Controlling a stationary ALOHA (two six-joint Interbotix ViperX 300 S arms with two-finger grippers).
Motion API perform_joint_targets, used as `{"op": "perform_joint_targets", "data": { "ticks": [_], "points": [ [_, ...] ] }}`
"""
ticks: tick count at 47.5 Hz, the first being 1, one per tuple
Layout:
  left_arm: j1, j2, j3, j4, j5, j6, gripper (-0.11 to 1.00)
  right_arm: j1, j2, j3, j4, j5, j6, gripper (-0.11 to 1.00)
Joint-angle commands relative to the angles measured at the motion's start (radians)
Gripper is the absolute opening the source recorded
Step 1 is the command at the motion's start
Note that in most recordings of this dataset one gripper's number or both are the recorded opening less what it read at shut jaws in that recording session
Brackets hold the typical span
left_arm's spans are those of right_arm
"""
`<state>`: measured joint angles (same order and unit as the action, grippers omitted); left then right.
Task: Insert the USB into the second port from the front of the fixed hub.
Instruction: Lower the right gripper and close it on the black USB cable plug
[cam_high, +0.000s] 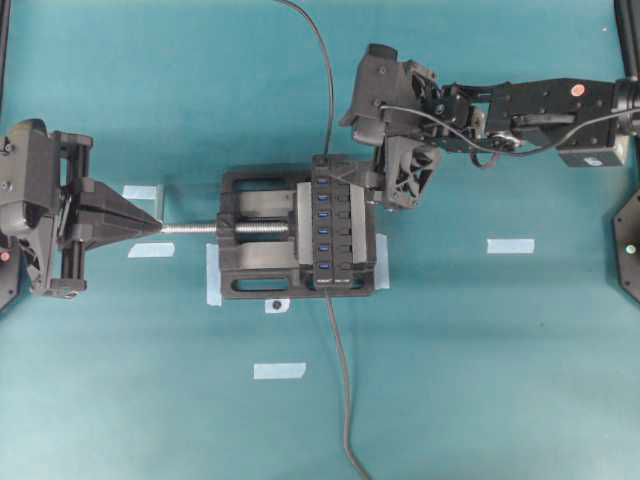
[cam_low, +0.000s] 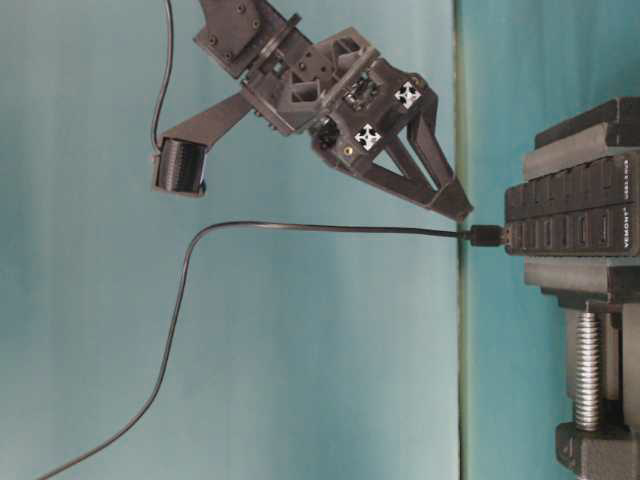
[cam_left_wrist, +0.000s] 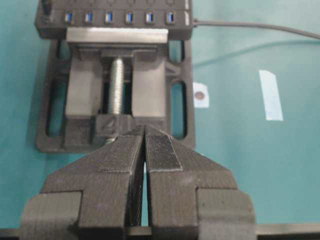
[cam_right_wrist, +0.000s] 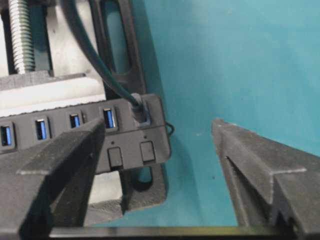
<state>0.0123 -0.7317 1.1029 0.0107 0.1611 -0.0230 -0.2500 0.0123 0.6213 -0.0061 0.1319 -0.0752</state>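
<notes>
Reviewer: grip state, quick?

Annotator: right gripper (cam_right_wrist: 157, 127) is spread wide and holds nothing. One finger is over the fixed hub (cam_high: 345, 225), the other is out over bare mat. Left gripper (cam_left_wrist: 145, 131) is pinched closed on nothing, parked near the vise (cam_high: 260, 270) screw end.

Reviewer: where's the USB (cam_right_wrist: 139, 111)?

Annotator: seated in a hub slot, with its cable (cam_low: 300, 227) trailing off across the mat. In the right wrist view it looks like the very last slot at that end, with open blue ports beside it. I can't tell which end counts as front, so the slot count needs checking.

Reviewer: so the step in hand?

Annotator: I'd call it release and back off. To do it well, pull straight away from the hub with the fingers kept wide and clear of the cable loop, so nothing tugs the plug. The table-level view shows some plug body outside the hub, but I can't tell whether it's fully home. If it's the wrong slot, regrip the plug body, not the cable.
</notes>
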Motion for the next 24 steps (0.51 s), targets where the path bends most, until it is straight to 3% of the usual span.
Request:
{"op": "perform_joint_targets", "data": {
  "ticks": [1,24],
  "points": [
    [0.002,-0.002,-0.025,0.0,-0.005,0.0,0.0,0.006,-0.009,-0.023,0.002,-0.009,0.008,0.85],
    [0.002,-0.002,-0.023,0.0,-0.005,0.0,0.0,0.023,0.055,-0.066,0.002,-0.023,0.006,0.85]
  ]
}}
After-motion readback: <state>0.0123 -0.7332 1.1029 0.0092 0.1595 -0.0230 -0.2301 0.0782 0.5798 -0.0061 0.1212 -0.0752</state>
